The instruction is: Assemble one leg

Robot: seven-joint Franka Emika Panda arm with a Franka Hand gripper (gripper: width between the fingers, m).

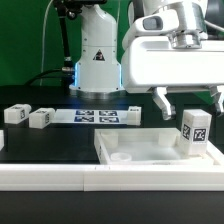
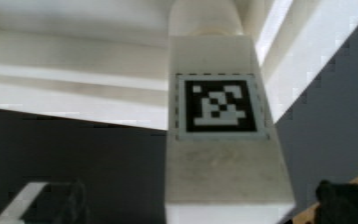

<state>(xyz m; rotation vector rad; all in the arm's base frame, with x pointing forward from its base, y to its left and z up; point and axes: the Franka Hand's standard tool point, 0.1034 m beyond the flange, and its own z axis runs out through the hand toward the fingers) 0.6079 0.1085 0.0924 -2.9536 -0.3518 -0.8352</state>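
Note:
A leg (image 1: 193,133), a small white post with a black-and-white tag, stands upright at the right corner of the large flat white board (image 1: 140,148). My gripper (image 1: 190,107) hangs just above it, open, with one finger (image 1: 162,101) on either side and nothing held. In the wrist view the leg (image 2: 220,150) fills the middle, tag facing the camera. The dark fingertips (image 2: 345,200) sit wide apart on either side of it, clear of its faces. Two more legs (image 1: 17,114) (image 1: 40,118) lie on the dark table at the exterior view's left.
The marker board (image 1: 105,115) lies flat behind the large board. The robot's white base (image 1: 95,60) stands at the back. The large board has a round socket (image 1: 120,157) near its front left corner. A white ledge (image 1: 60,178) runs along the front.

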